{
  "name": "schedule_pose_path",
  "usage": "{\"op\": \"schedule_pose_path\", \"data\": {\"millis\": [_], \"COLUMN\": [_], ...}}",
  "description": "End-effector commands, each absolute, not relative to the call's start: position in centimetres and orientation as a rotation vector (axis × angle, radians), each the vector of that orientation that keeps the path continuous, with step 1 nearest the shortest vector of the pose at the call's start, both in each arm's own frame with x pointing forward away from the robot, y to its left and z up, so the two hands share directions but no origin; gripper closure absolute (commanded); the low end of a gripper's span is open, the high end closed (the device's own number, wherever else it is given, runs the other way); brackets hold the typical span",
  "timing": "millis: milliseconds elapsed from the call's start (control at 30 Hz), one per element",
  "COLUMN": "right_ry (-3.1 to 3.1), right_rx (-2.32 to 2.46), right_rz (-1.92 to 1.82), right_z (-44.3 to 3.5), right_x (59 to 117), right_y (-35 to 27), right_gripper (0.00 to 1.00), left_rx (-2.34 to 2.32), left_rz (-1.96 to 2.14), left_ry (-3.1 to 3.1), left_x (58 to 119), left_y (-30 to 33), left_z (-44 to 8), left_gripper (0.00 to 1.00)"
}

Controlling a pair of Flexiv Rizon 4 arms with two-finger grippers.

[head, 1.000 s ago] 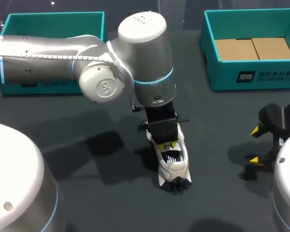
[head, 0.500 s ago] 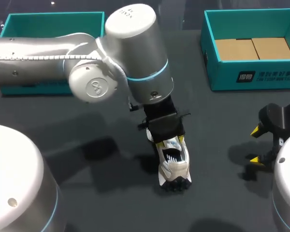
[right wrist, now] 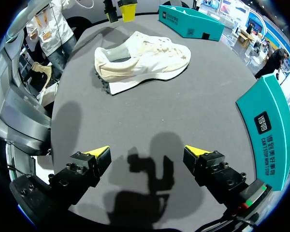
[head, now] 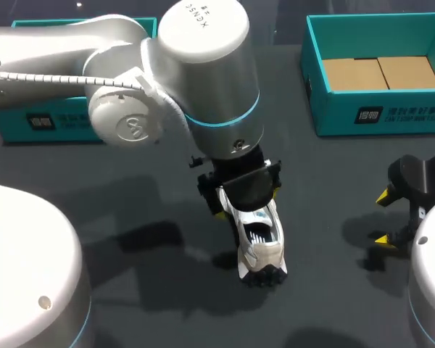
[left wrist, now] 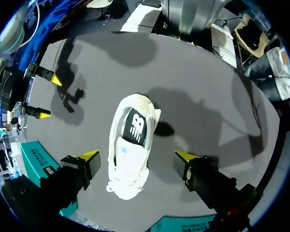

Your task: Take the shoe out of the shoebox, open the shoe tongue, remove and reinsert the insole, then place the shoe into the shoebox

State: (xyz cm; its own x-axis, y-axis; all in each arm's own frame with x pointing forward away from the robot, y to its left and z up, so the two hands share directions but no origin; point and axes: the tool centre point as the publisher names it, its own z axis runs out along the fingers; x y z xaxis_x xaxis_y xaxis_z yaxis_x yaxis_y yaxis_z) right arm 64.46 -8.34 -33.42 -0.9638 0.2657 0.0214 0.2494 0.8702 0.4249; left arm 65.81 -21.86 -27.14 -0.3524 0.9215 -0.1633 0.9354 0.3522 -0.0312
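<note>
Left end effector [left wrist: 137, 155], spread wide, straddles the white round-toed shoe [left wrist: 132, 140] on the matte grey table [left wrist: 208, 96].

R wrist: fingers apart over bare table, shoe ahead.

R gripper [right wrist: 147, 152] hangs open, nothing btwn its yellow tips, just its own shadow on the dark table [right wrist: 217, 96]. White shoe [right wrist: 145, 58] lies well ahead, sole edge facing the gripper. L gripper [right wrist: 121, 9] above shoe. Teal shoebox [right wrist: 273, 133] beside the gripper; second teal box [right wrist: 191, 21] past the shoe.
</note>
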Motion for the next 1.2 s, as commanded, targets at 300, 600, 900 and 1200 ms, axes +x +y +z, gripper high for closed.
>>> {"op": "schedule_pose_path", "data": {"millis": [300,600,900,1200], "right_ry": [2.998,2.998,2.998,2.998], "right_rx": [0.414,0.414,0.414,0.414], "right_rz": [0.671,0.671,0.671,0.671], "right_z": [-33.3,-33.3,-33.3,-33.3], "right_x": [64.2,64.2,64.2,64.2], "right_y": [-8.3,-8.3,-8.3,-8.3], "right_gripper": [0.00,0.00,0.00,0.00], "left_rx": [0.619,0.530,0.290,0.133], "left_rz": [0.071,0.036,-0.112,-0.122], "left_ry": [3.067,3.097,3.064,3.089], "left_x": [64.8,64.4,61.8,61.2], "left_y": [-22.0,-22.0,-22.0,-22.5], "left_z": [-26.8,-27.6,-28.4,-28.6], "left_gripper": [0.00,0.00,0.00,0.00]}}
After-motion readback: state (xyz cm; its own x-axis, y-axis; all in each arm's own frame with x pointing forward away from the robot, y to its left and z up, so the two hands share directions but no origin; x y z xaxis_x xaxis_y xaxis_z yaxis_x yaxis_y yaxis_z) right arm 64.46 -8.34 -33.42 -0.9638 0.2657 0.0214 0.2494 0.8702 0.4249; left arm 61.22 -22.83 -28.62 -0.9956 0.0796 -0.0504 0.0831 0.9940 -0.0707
